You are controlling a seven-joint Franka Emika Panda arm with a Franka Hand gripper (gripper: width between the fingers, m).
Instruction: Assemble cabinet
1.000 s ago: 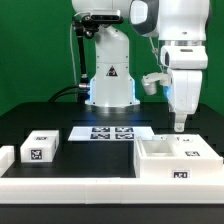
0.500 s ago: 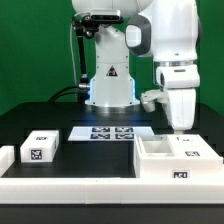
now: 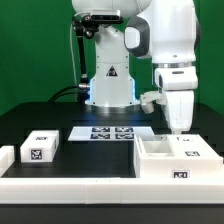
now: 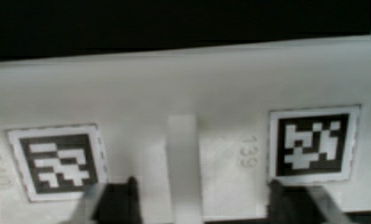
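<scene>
Since a second ago your arm has come down a little, then held. The gripper (image 3: 178, 126) reaches down just behind the cabinet body (image 3: 158, 168), near on the exterior view's right of the desk (image 3: 100, 160). Its fingers (image 4: 118, 203) stand apart, straddling a pale strip between two tags. A small tagged block (image 3: 40, 148) sits well apart on the left, and the marker board (image 3: 112, 132) lies farther back between them.

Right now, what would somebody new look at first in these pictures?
The big white robot arm fills the exterior view's right, its end effector hanging open just behind the large white boxy plastic cabinet body. A small white tagged block sits at that view's left.
</scene>
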